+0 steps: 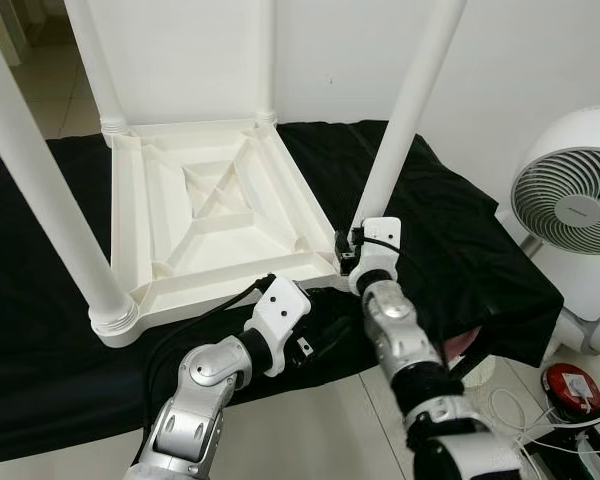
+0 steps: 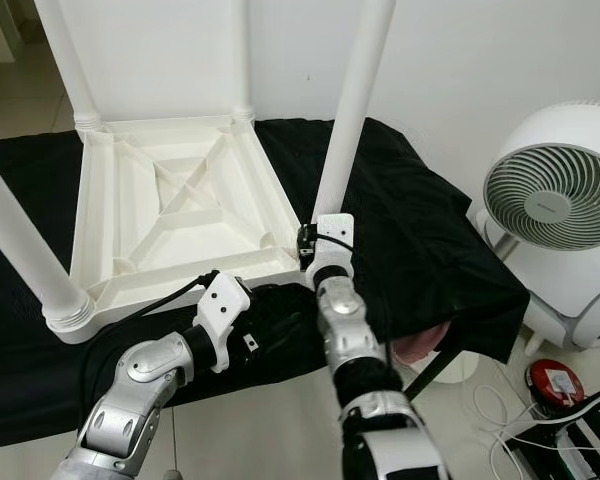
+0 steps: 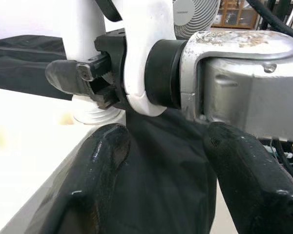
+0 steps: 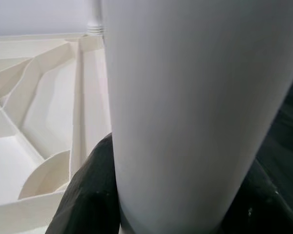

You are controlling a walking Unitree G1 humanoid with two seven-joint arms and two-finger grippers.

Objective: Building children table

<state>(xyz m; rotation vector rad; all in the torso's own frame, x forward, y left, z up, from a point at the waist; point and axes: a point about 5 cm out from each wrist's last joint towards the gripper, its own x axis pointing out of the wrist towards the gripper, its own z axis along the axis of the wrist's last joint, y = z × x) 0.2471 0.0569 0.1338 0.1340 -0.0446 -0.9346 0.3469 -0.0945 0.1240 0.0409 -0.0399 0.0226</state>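
Nearly done, I'd say: the upturned tabletop [image 1: 205,205] lies on the black cloth [image 1: 460,250], three legs standing. My right gripper [image 4: 176,195] clasps the fourth leg [image 1: 405,120] at the near-right corner socket; my left gripper [image 3: 161,175] waits wide open nearby.

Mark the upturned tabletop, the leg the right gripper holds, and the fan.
tabletop [image 1: 220,205]: left eye view, ribbed underside centre.
leg [image 1: 405,115]: left eye view, mid shaft.
right gripper [image 1: 355,240]: left eye view, at leg base.
fan [image 1: 570,198]: left eye view, grille.
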